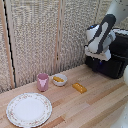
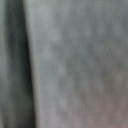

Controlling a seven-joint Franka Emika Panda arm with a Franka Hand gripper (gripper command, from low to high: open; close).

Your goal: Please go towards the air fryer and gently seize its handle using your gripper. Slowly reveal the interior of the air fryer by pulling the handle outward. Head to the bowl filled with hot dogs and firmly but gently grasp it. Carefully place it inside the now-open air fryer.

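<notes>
Over at the exterior view's right stands one air fryer (image 1: 116,59), a black boxy thing backed up near the wall panels and sitting at the far right end of the wooden surface (image 1: 95,107). One robot arm (image 1: 102,35), white with black joints, hangs down right in front of it, and its pincer (image 1: 98,55) is at the fryer's front face. From where I stand the arm covers the handle, so I cannot pick it out, and I cannot tell whether the pincer is released or clenched.

Out from there, one white bowl (image 1: 59,80) sits near the middle of the surface, well apart from the fryer, with orange-yellow hot dogs (image 1: 58,79) inside; they are too small to count. Just beside it, toward the exterior view's left, is one pink cup (image 1: 43,82), upright and very close to the bowl. One loose orange-yellow block (image 1: 79,88) lies between the bowl and the fryer, nearer the front edge. One large patterned plate (image 1: 28,109) lies flat at the near left corner.

Open wood runs between the block and the fryer and across the whole near right part of the surface. The bowl's fryer-facing side is free, while the cup crowds its other side.

The wrist view gives only a blurred grey face with a darker band along one side; nothing in it can be named.
</notes>
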